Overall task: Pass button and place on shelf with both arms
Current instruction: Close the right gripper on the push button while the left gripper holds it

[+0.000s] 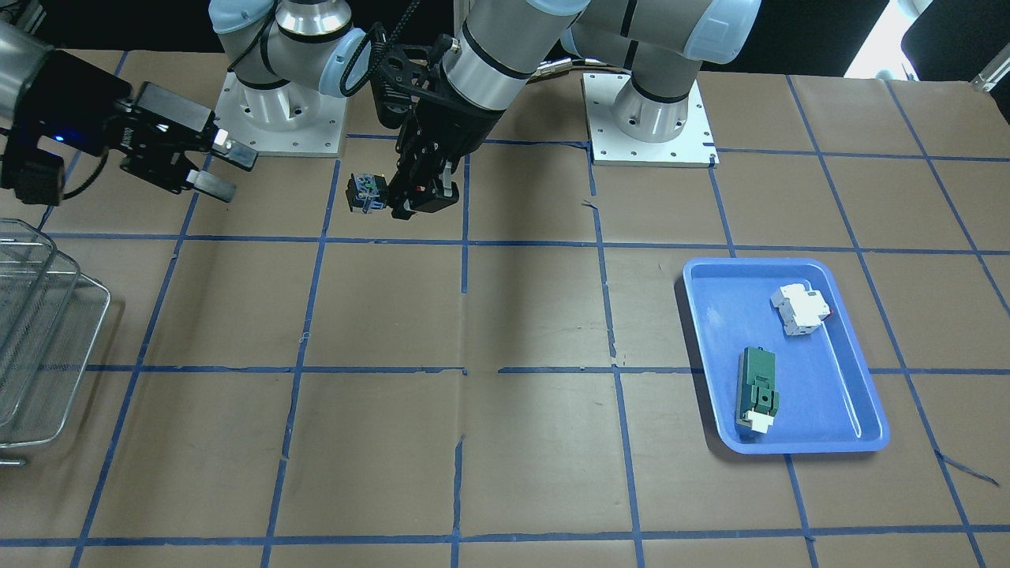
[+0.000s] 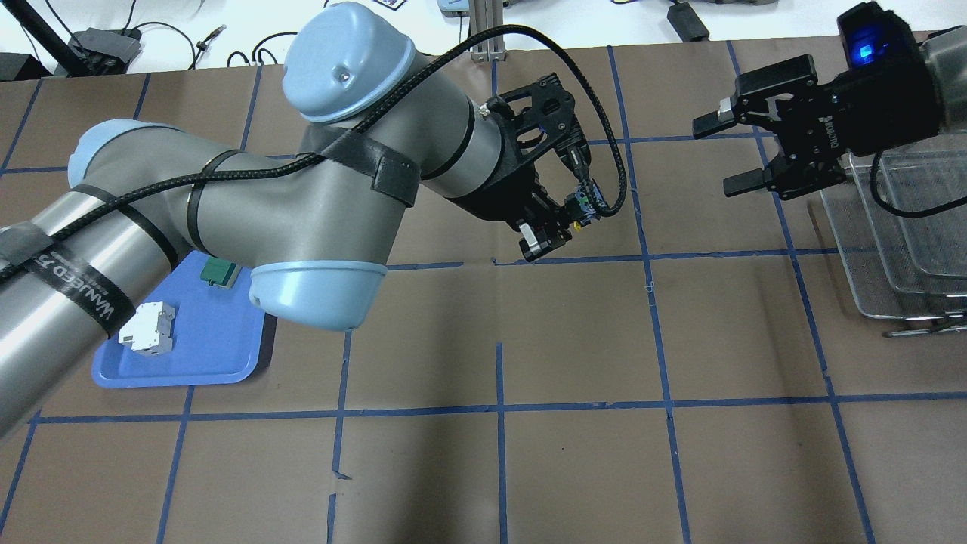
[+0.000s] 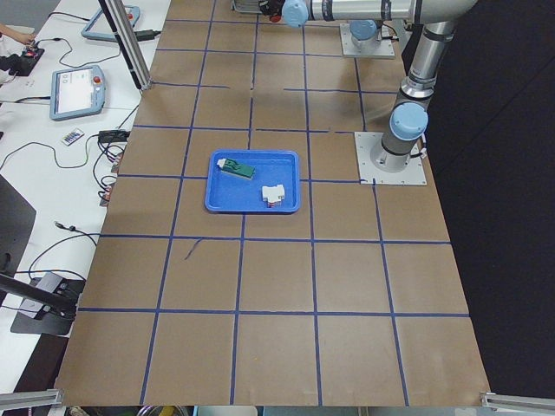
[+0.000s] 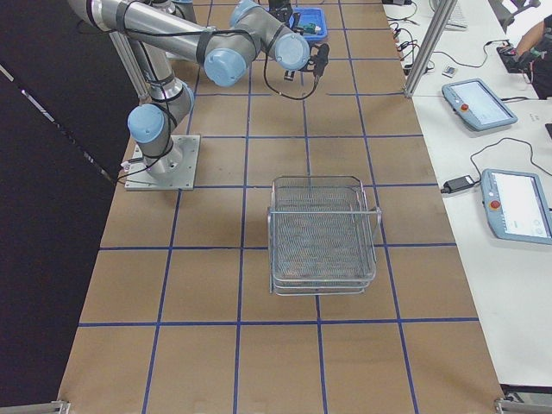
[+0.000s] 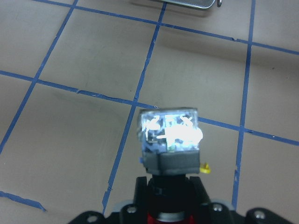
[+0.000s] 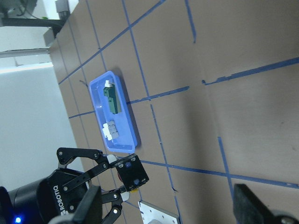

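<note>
My left gripper (image 1: 422,201) is shut on the button (image 1: 367,193) and holds it sideways above the table's far middle. The button's blue-and-white block points toward my right gripper (image 1: 237,172). In the overhead view the left gripper (image 2: 559,223) holds the button (image 2: 583,204), and the right gripper (image 2: 718,155) is open and empty a short gap to its right. The left wrist view shows the button's block (image 5: 170,135) close up. The right wrist view shows the button (image 6: 132,172) ahead, between my open fingers. The wire shelf (image 1: 39,339) (image 2: 906,249) stands behind the right gripper.
A blue tray (image 1: 789,268) on the robot's left side holds a white breaker block (image 1: 801,309) and a green module (image 1: 757,386). The table is brown paper with blue tape lines. The two arm bases stand at the robot's edge of the table.
</note>
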{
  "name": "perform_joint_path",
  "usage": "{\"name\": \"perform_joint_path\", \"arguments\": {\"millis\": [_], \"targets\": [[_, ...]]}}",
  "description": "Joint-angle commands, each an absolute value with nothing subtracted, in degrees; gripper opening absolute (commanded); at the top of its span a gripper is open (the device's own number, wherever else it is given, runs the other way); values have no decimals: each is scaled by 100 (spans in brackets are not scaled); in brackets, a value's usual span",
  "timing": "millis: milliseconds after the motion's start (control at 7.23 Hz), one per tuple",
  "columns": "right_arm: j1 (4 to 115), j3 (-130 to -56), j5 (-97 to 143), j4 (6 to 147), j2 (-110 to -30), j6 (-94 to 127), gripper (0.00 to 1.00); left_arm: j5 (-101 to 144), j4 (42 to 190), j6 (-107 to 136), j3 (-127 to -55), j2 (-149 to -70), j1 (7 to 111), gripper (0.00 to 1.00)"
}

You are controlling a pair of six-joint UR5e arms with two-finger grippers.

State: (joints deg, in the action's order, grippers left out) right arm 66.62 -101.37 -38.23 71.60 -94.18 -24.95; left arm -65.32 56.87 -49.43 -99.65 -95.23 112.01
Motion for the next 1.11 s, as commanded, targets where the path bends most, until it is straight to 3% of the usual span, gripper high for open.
{"name": "perform_joint_path", "arguments": {"millis": [0,277,691,968], "targets": [[7047,-10353,-3595,7119,-9343,-3285,100,-6303,5669,-4904,-9949,-9501,11215,0],[7688,-10363,-3577,7189,-9141,-3812,100,-6267,5424,-4721,-9984,-9536,11215,0],[7664,-10283,-3507,7207,-9132,-3780,100,-6267,5423,-4720,-9976,-9510,11224,0],[7620,-10275,-3516,7155,-9175,-3736,88,-6267,5423,-4720,-9967,-9483,11224,0]]}}
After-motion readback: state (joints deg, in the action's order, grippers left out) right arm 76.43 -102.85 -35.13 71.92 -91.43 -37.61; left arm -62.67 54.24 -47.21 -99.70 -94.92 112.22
